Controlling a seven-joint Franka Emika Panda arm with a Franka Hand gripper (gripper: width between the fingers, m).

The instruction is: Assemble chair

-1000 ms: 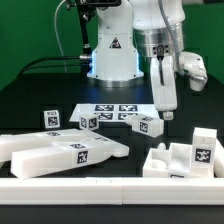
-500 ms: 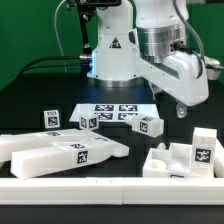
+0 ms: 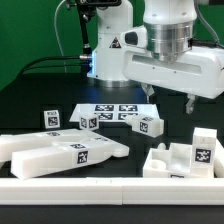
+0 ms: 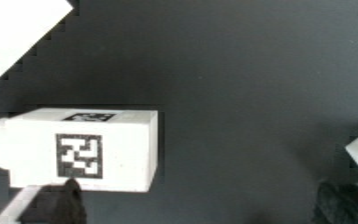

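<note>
One small block (image 3: 150, 126) lies below the tool (image 3: 169, 100) (jaws wide).

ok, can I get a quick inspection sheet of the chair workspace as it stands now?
surface: black tabletop, marker board lying flat near the middle.
job's things: chair parts lie loose on the table: long legs, slotted panel, small tagged blocks.
clutter: nothing seen.
grippers: gripper open, holding nothing, above the table.
cables: black cables hang behind the robot base, away from the parts.
surroundings: green backdrop.
</note>
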